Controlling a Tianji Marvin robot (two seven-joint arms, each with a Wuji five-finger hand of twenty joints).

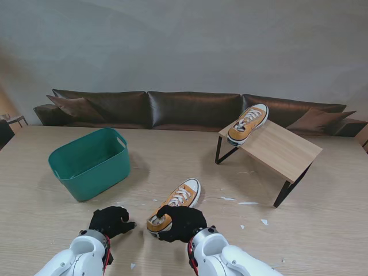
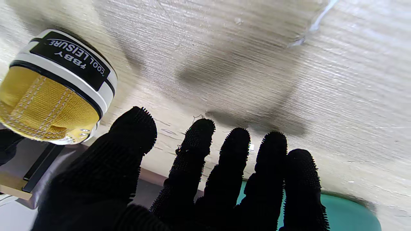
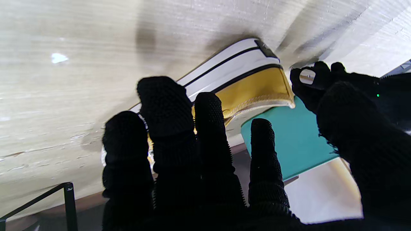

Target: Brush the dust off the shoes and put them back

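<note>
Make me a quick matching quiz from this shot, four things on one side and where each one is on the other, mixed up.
1. green tub
2. shoe on the table
3. second shoe
4. left robot hand

A. on the small wooden stand
B. open, holding nothing
C. far left of the table
D. under the right robot hand

Pairs: 1-C, 2-D, 3-A, 4-B

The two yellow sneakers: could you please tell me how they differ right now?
The near shoe lies on the table, while the far shoe sits up on the small wooden stand. The right hand covers the near shoe's heel; the far shoe is untouched. Both are yellow with white laces and toe caps.
</note>
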